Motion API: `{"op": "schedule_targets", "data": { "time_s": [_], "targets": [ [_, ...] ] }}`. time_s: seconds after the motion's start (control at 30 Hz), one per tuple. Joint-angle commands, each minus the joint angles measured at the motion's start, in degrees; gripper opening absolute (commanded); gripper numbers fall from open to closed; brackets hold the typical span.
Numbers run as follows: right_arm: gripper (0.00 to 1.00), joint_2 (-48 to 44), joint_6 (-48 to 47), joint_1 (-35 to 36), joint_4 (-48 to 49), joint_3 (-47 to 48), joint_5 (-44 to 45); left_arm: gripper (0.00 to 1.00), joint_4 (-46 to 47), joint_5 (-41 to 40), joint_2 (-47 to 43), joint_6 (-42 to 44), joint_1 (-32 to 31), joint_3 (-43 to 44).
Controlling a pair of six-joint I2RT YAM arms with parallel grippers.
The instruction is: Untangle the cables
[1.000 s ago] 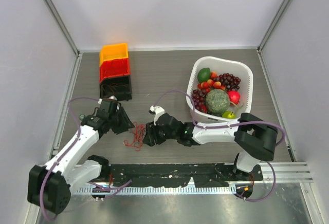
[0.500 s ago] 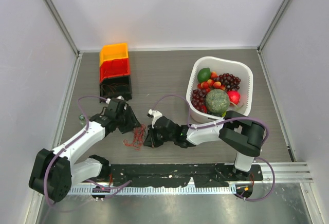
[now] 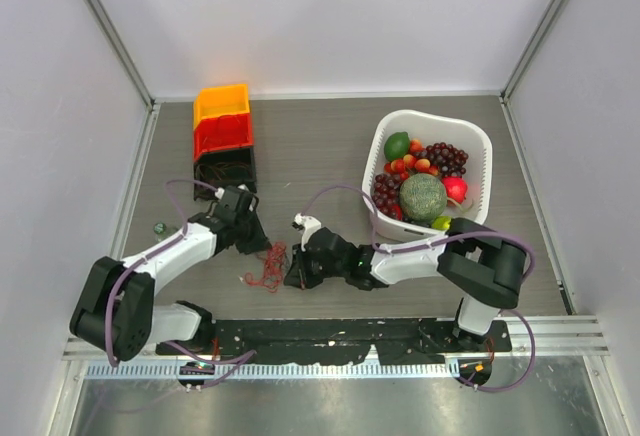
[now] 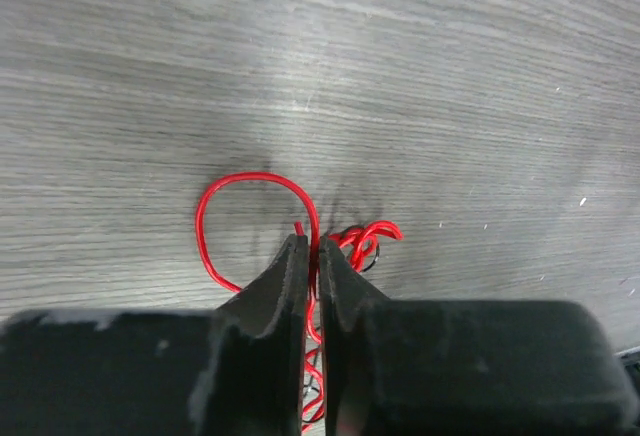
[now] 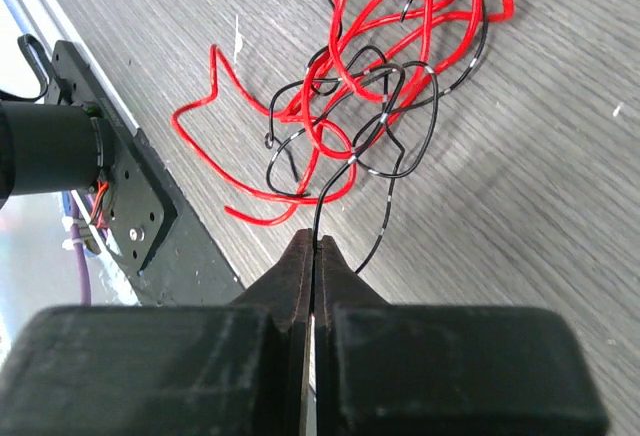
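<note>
With the cables (image 3: 267, 267) knotted on the table (image 3: 330, 146) between the arms, the pull should be slow, low and outward, so loops slip free rather than cinch. The left gripper (image 4: 311, 256) is pinched almost closed on a red strand (image 4: 255, 175), the right gripper (image 5: 313, 248) clamped tight on a black strand (image 5: 318, 221). Both arms reach in low, wrists facing across the knot.

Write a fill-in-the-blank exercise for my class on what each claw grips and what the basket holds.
1. The left claw is shut on a ___ strand of the cables.
2. The right claw pinches a ___ strand of the same tangle.
3. The white basket is filled with ___.
Missing words: red; black; fruit.
</note>
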Motion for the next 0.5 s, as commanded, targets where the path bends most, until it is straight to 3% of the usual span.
{"op": "schedule_targets", "data": {
  "time_s": [0.0, 0.07, 0.23, 0.47],
  "targets": [
    [0.01, -6.22, -0.16, 0.38, -1.34, -2.67, 2.49, 0.06, -1.1, -4.81, -2.84, 5.15, -0.27, 6.72],
    [0.01, -9.56, -1.04, 0.91, -4.49, -4.51, 5.64, 0.0, -3.2, -9.37, -5.48, 8.4, -0.09, 9.8],
    [0.01, -22.3, -3.5, 2.23, -14.44, -9.0, 16.37, 0.0, -8.05, -20.79, -12.07, 15.7, 1.75, 19.11],
    [0.01, -45.91, 0.52, 2.23, -28.14, -18.93, 25.35, 0.0, -7.17, -25.03, -16.74, 19.31, 10.18, 32.03]
  ]
}}
